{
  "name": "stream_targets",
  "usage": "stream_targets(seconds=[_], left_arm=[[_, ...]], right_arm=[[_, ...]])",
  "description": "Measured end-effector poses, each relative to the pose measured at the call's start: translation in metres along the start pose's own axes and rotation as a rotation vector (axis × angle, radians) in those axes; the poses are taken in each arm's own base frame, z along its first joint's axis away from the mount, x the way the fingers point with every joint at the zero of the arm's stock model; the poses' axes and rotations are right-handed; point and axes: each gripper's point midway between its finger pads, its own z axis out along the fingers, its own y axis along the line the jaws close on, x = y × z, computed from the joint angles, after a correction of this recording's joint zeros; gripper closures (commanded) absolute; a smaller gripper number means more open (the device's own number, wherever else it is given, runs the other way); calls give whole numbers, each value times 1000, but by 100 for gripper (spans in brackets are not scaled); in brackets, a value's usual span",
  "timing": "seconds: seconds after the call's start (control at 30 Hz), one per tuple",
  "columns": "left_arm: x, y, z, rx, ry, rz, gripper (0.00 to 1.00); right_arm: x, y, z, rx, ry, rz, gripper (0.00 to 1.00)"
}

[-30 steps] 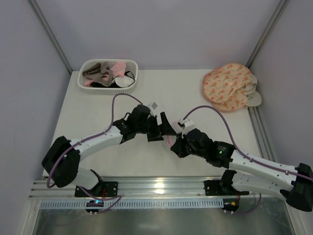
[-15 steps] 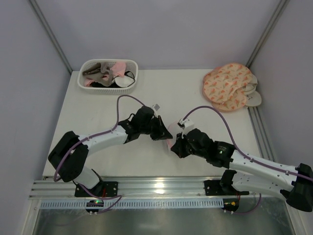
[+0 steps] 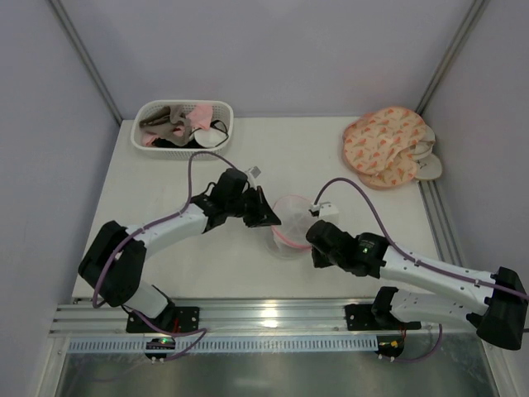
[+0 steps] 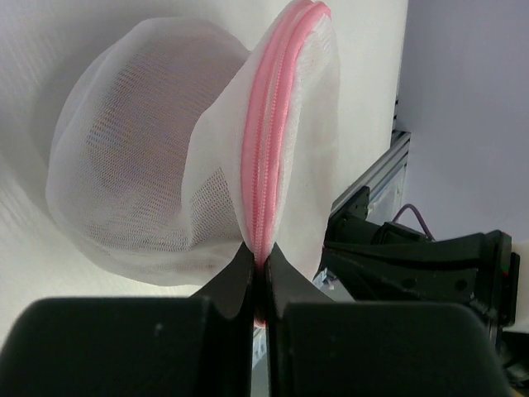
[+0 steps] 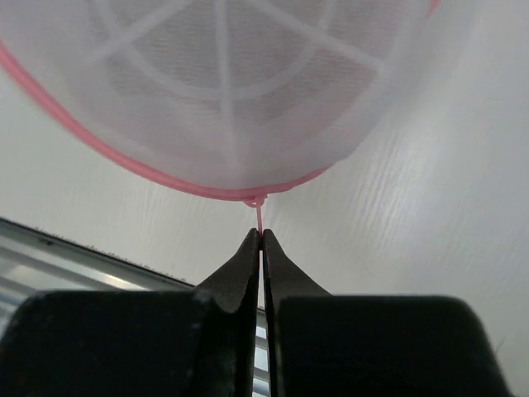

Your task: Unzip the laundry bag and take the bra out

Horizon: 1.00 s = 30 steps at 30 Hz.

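Note:
The laundry bag (image 3: 291, 217), a small round pouch of translucent white mesh with a pink zipper rim, stands on edge mid-table between my two grippers. My left gripper (image 3: 270, 221) is shut on the pink zipper rim (image 4: 263, 165) at the bag's left side. In the left wrist view the mesh dome (image 4: 140, 165) bulges to the left of the left gripper (image 4: 258, 252). My right gripper (image 5: 261, 235) is shut on the thin pink pull that hangs from the rim (image 5: 124, 157), and in the top view the right gripper (image 3: 311, 236) is at the bag's right. The bra is hidden.
A white slotted basket (image 3: 223, 132) holding several garments sits at the back left. A peach orange-patterned fabric piece (image 3: 382, 145) lies at the back right over white items (image 3: 428, 164). An aluminium rail (image 3: 264, 314) runs along the near edge.
My left gripper has shut on the bag's zipper rim. The bag now stands up between the arms, and the right gripper has shifted slightly right.

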Motion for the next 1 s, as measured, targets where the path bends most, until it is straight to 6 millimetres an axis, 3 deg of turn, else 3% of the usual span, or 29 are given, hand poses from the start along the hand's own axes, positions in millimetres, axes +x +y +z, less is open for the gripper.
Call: stream_targets(seconds=[0.23,0.47,0.5,0.53,0.57,0.67,0.77,0.8,0.83,0.87,0.93,0.97,1.0], left_arm=[[1,-19,-4,77,46,77,100],[3,-33,4,138,139,180,99],[2,-34,6,144,149,189,89],[2,-33,8,146,155,202,72],[3,-33,8,148,162,208,43],[7,-30,8,146,178,203,8],[8,-26,6,134,161,186,1],[10,-23,4,126,153,176,1],[11,-22,0,116,139,170,1],[10,-20,-4,106,117,169,0],[8,-21,-17,88,60,165,1],[4,-23,-25,82,21,168,0],[1,-27,-35,81,-20,168,1]], right_arm=[[-10,-44,5,263,-30,65,96],[-22,-75,11,408,-75,120,96],[-24,-78,11,414,-83,126,96],[-26,-80,10,419,-90,134,96],[-28,-81,9,420,-99,140,96],[-34,-86,4,426,-124,141,96],[-37,-85,1,415,-137,142,96],[-37,-85,1,411,-140,141,86],[-37,-85,0,407,-142,143,69],[-36,-85,0,405,-143,144,35],[-35,-86,-2,405,-140,138,23],[-34,-87,-3,408,-137,136,1],[-33,-88,-4,411,-134,141,1]])
